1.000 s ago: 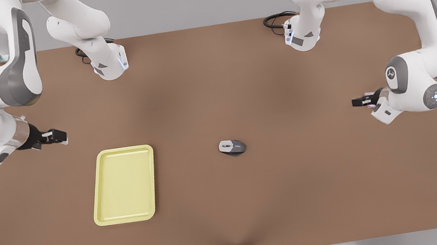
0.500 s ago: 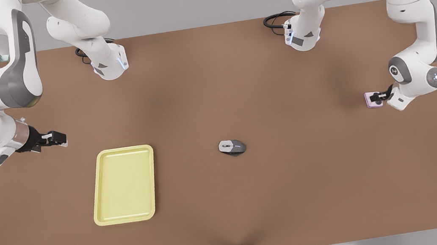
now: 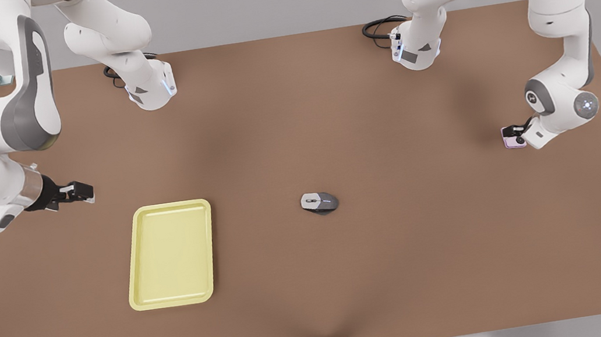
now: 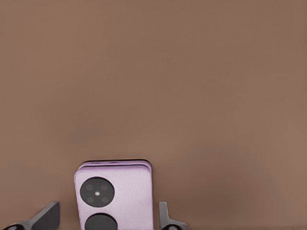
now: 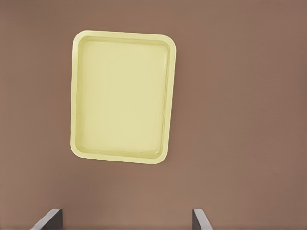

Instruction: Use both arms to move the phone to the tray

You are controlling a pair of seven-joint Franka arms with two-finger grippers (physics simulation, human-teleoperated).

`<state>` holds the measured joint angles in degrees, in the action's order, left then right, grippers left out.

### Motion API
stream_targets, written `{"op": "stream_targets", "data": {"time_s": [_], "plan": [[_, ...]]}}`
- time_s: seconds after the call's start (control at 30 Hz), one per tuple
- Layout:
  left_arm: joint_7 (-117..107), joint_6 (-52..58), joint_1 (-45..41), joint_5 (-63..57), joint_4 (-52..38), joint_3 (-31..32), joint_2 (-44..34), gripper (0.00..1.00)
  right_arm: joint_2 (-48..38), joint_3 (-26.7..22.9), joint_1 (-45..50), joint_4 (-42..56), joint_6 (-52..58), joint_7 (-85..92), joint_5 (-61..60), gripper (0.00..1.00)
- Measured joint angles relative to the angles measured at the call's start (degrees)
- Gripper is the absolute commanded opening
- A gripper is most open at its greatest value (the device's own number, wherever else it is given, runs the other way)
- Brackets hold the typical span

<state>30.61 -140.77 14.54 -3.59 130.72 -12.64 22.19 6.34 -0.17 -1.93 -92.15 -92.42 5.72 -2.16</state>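
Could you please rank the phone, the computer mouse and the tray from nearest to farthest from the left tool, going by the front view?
1. The phone, between the left tool's fingers at the front view's right.
2. The computer mouse, mid-table.
3. The tray, at the front view's left, by the waiting right tool.

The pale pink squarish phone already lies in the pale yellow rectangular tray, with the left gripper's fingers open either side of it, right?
Not quite. The pale pink squarish phone lies on the brown table, far from the pale yellow rectangular tray, as the front view shows. The left gripper does have its fingers open either side of it. The right gripper waits near the tray.
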Motion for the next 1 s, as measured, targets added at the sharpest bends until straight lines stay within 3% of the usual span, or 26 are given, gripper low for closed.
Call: {"op": "stream_targets", "data": {"time_s": [0.43, 0.47, 0.5, 0.57, 0.63, 0.73, 0.8, 0.9, 1.0], "plan": [[-1.51, -1.12, -0.21, -0.01, -0.35, 0.24, 2.32, 1.00, 0.11, 0.00, -0.14, -0.13, -0.19, 0.12, 0.00, 1.00], [-1.66, -1.22, -0.21, -0.06, -0.36, 0.24, 2.34, 0.68, 0.12, 0.00, -0.12, -0.18, -0.21, 0.13, 0.00, 1.00], [-1.85, -1.30, -0.21, -0.13, -0.36, 0.25, 2.35, 0.64, 0.14, 0.00, -0.10, -0.21, -0.23, 0.13, 0.00, 1.00], [-2.43, -1.53, -0.22, -0.48, -0.35, 0.24, 2.30, 0.65, 0.20, 0.00, -0.07, -0.24, -0.26, 0.14, 0.00, 1.00], [-2.89, -1.61, -0.21, -0.61, -0.40, 0.26, 2.15, 0.72, 0.23, 0.00, -0.08, -0.24, -0.28, 0.15, 0.00, 1.00], [-3.74, -0.97, -1.18, -0.60, -0.51, 1.31, 0.06, 0.72, 0.34, 0.00, -0.10, -0.25, -0.33, 0.17, 0.00, 1.00], [-5.11, 0.44, -5.25, -0.59, -0.59, 2.46, -2.55, 0.72, 0.45, 0.00, -0.10, -0.20, -0.36, 0.17, 0.00, 1.00], [-9.17, 4.38, -20.43, 0.92, -3.55, 4.62, -6.35, 0.72, 0.48, -0.01, -0.16, -0.20, -0.35, 0.19, 0.00, 1.00], [-16.55, 9.88, -33.56, 2.85, -16.71, 10.80, -2.01, 0.72, 0.47, -0.07, -0.33, -0.21, -0.33, 0.24, 0.00, 1.00]]}}
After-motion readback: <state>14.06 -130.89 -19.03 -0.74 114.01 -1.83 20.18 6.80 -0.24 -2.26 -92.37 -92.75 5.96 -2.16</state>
